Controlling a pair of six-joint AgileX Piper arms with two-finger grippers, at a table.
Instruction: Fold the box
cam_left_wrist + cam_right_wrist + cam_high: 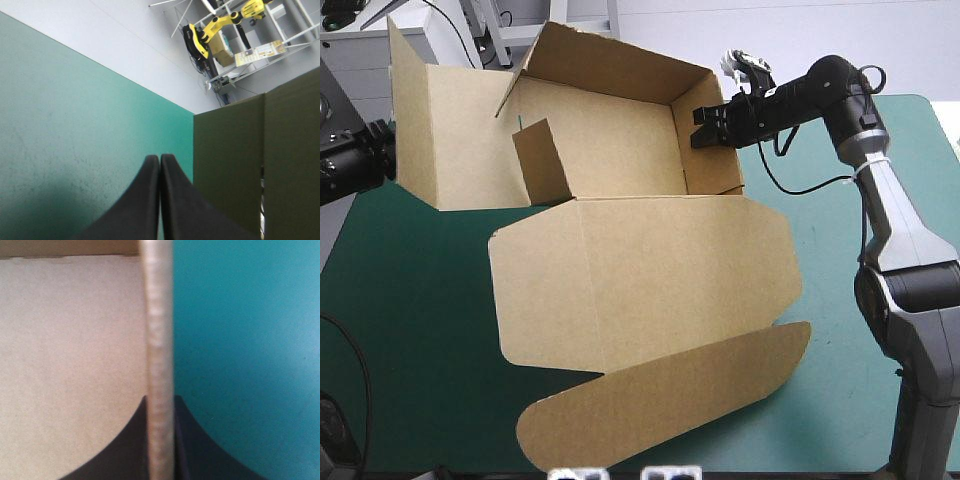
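Nearest me, the box [640, 280] has its lid lying open on the teal-green desk [410, 330], with the rounded flap toward the near edge. Farther back, its walls stand raised toward the far edge. My right end effector [705, 127] is clamped on the right wall. My left end effector [159, 157] is pressed together, empty, just beside the left wall at the desk's left edge.
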